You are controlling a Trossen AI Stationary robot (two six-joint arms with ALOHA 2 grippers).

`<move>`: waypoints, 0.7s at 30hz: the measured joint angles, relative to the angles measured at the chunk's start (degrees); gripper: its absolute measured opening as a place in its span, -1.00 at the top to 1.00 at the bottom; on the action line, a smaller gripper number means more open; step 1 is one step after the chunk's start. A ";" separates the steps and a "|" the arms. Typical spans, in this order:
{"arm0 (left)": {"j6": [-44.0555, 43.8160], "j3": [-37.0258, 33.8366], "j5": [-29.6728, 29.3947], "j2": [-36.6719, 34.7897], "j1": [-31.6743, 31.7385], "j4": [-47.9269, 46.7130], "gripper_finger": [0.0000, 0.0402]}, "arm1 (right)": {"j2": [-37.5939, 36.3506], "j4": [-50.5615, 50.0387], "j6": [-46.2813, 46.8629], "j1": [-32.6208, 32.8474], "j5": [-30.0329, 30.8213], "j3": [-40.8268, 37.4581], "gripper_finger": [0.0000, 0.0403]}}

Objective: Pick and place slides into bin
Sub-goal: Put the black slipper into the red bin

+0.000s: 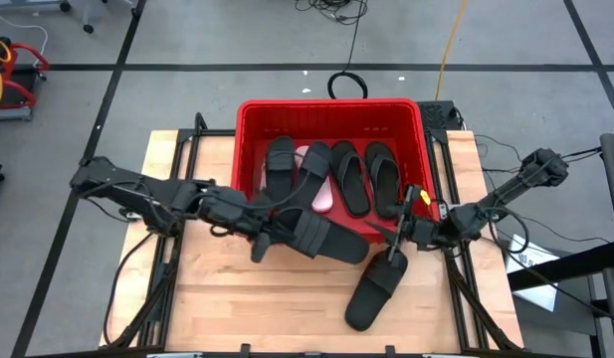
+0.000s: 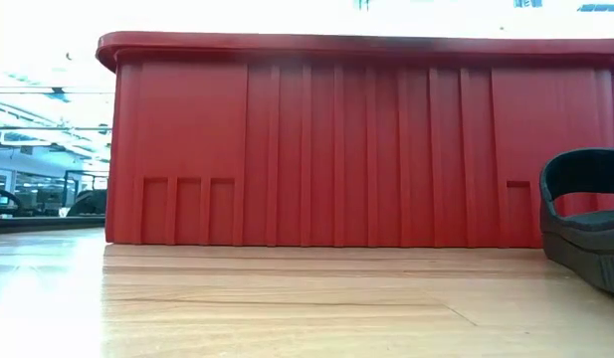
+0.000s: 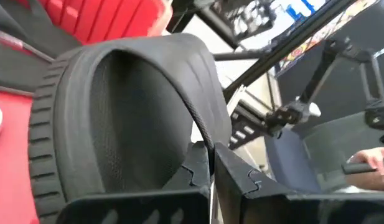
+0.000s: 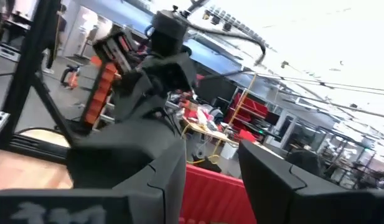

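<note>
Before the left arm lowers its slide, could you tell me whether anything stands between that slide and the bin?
Only the bin's near wall. The left gripper, shut on a black slide, holds it just outside that wall.

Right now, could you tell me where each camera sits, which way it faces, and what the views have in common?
High view: overhead, looking straight down; both arms, the bin, left gripper shut on a black slide, right gripper open.
Low view: table height, facing the bin's wall; no arm shows.
Left wrist view: looks past shut fingers at the held slide's strap.
Right wrist view: looks past its parted fingers towards the left arm.
All four show the red bin.
</note>
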 joint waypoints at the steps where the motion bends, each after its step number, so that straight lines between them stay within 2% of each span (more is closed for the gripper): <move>1: -0.02 0.00 1.08 0.69 0.51 0.31 1.00 | 0.01 -0.41 0.56 -0.36 -1.35 0.00 0.31; 4: 0.20 0.00 4.10 1.97 1.81 3.33 1.00 | 0.01 -2.10 2.35 -0.58 -4.37 0.00 0.31; 9: 1.93 0.00 4.25 2.87 3.49 5.77 1.00 | 0.08 -9.10 6.62 -0.68 -4.00 0.00 0.30; 15: 3.68 0.00 3.39 2.86 4.83 6.64 1.00 | 1.55 -8.59 9.16 -1.87 -4.16 0.00 0.30; 21: 4.73 0.00 3.40 7.10 4.57 8.55 1.00 | 5.10 -8.19 10.69 -3.80 -6.99 0.00 0.29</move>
